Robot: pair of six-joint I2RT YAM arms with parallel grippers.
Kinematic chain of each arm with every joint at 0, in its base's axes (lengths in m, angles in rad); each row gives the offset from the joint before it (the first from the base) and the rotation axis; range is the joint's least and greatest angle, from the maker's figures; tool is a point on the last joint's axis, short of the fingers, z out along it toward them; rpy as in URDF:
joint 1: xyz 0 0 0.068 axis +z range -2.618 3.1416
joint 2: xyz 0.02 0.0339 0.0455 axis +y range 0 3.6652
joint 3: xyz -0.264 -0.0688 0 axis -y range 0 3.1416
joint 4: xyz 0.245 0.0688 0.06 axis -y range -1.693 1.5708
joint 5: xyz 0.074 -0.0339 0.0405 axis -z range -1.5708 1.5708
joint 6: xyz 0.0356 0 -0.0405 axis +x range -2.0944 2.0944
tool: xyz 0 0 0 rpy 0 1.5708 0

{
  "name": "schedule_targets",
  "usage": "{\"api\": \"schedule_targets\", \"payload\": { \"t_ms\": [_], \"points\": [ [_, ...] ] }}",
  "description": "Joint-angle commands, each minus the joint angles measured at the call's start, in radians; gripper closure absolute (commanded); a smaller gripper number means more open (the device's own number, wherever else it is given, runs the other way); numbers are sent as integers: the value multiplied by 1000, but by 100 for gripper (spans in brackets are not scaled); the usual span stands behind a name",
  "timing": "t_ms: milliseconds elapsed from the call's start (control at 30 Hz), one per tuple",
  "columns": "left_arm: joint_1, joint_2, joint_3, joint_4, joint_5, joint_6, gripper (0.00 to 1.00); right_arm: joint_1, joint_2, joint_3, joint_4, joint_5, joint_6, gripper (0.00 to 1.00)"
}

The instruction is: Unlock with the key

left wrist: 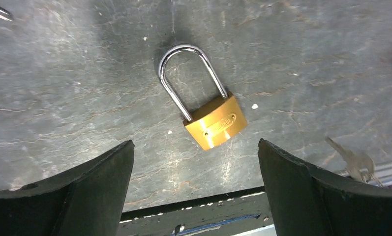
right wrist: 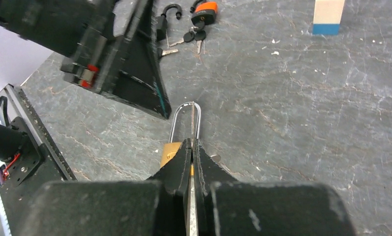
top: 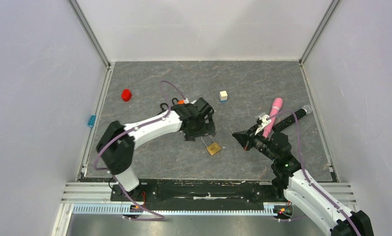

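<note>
From above, my left claw (top: 202, 133) stands spread wide with nothing in it. The brass padlock (top: 213, 148) lies flat on the desk (top: 262, 83) just off its fingertips. My right claw (top: 237, 135) is pinched tight, its tip aimed at the padlock with a small gap between them. Whatever it pinches is too small to make out here. A thick pink cylinder (top: 272, 116) lies just behind that claw. A white-and-blue block (top: 224, 96) sits well beyond both claws, and a red piece (top: 126, 95) lies far out past the left arm.

Through the left wrist camera, the padlock sits ahead of the spread fingers (left wrist: 85, 191), midway between them and touching neither. Both shackle legs are seated in the body. The key (left wrist: 348, 156) shows just outside the right-hand finger, its blade pointing at the padlock body and apart from it.

Through the right wrist camera, my fingers are clamped on the key, seen edge-on and poking past the tips over the padlock. I cannot tell whether it touches. One finger of the left claw stands ahead to the left, close by the shackle. Farther on lie a black padlock (right wrist: 163, 22), an orange padlock (right wrist: 206, 10) and spare keys (right wrist: 194, 37).
</note>
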Motion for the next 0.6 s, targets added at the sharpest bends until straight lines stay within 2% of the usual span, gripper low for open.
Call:
{"api": "schedule_targets", "payload": {
  "t_ms": [0, 300, 567],
  "points": [
    [-5, 143, 103, -105, 88, -97, 0, -2, -43, -26, 1, 35, -19, 100],
    [-17, 286, 141, -105, 110, -214, 0, -2, -59, -61, 16, -5, -16, 100],
    [-42, 305, 176, -82, 95, -285, 0, -1, -69, -88, 41, -30, -1, 100]
  ]
}}
